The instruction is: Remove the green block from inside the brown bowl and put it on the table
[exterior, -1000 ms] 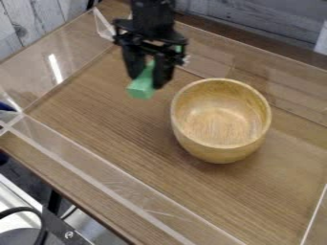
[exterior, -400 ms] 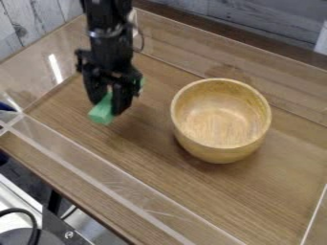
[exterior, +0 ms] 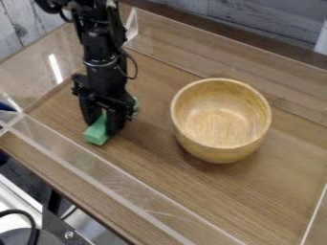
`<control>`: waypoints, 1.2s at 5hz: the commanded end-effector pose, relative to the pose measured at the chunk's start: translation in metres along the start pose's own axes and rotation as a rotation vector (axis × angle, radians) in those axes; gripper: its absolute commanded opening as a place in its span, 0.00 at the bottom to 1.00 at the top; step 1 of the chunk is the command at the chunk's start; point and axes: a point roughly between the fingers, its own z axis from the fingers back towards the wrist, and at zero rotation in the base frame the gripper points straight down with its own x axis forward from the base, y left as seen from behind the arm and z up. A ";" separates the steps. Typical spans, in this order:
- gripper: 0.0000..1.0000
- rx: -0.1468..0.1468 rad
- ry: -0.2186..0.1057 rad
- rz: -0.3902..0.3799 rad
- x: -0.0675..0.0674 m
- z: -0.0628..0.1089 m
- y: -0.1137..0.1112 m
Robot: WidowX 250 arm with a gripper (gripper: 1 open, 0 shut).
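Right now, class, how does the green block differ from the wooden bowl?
The green block is small, bright green and straight-edged; the wooden bowl is much wider, pale tan and round. The block sits between the gripper jaws; the bowl stands free and empty. Both are low over the table.

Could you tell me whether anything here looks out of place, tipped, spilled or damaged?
Nothing stands out. The round tan wooden bowl sits upright and empty on the wood-grain table, and the black gripper, to the bowl's left, is shut on the small green block low over the tabletop.
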 end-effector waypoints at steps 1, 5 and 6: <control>0.00 0.008 -0.035 0.015 0.005 0.011 0.006; 0.00 -0.031 -0.047 0.030 0.004 0.033 0.003; 0.00 -0.035 -0.051 0.036 0.005 0.036 0.003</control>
